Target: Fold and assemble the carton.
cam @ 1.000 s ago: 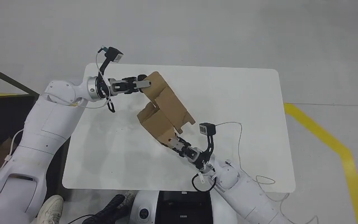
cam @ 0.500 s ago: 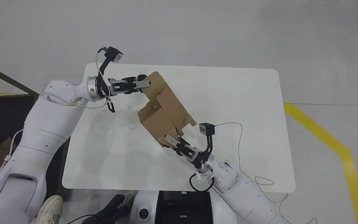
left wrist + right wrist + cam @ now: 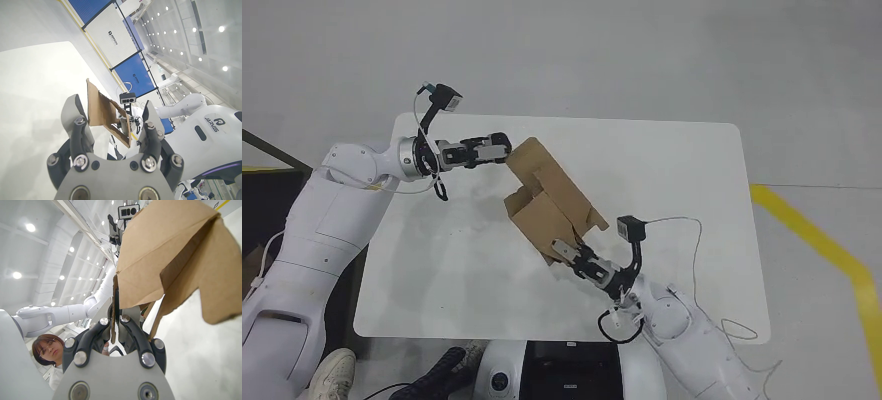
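- Smooth white shells clad the left arm [image 3: 352, 162] and right arm [image 3: 674, 322].
- Grey plates, black links, silver screws: left gripper [image 3: 112, 101], right gripper [image 3: 118, 317].
- Black camera [image 3: 630, 227], thin white cable [image 3: 667, 220].

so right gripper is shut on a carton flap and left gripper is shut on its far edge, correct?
No. The right gripper is shut on a flap of the carton, but the left gripper is open, gripping nothing; the left wrist view shows its fingers spread apart.
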